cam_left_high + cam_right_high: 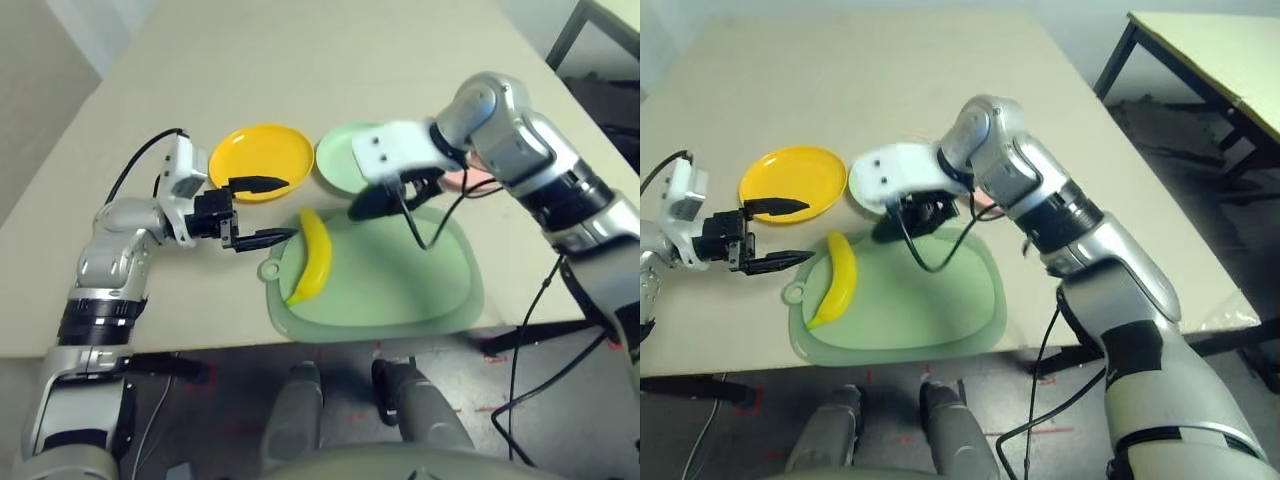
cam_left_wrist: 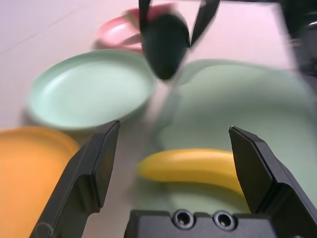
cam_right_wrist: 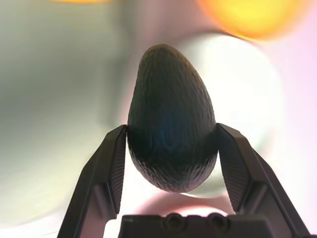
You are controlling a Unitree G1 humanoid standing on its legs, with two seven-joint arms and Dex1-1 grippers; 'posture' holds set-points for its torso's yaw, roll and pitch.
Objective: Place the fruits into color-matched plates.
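Fingers [image 3: 233,163] of the right gripper [image 3: 171,153] clamp the wide end of the dark green avocado [image 3: 171,119], narrow tip pointing away from the wrist. It hangs in the air over the far edge of the light-green cutting mat [image 1: 420,290], just beside the mint green plate [image 1: 340,160].

Left gripper [image 1: 265,212] hovers wide and empty between the yellow-orange plate [image 1: 262,152] and the banana [image 1: 314,255], which lies on the near-left part of the mat. Pink plate [image 2: 116,32] sits past the green one, mostly hidden behind the right arm on the desk [image 1: 300,70].

Step in hand, as I read it: carrying the avocado to its green plate. Next move calls for a short shift over the plate's middle, lowering, then spreading the fingers. Banana not yet placed; watermelon seen on the pink plate.
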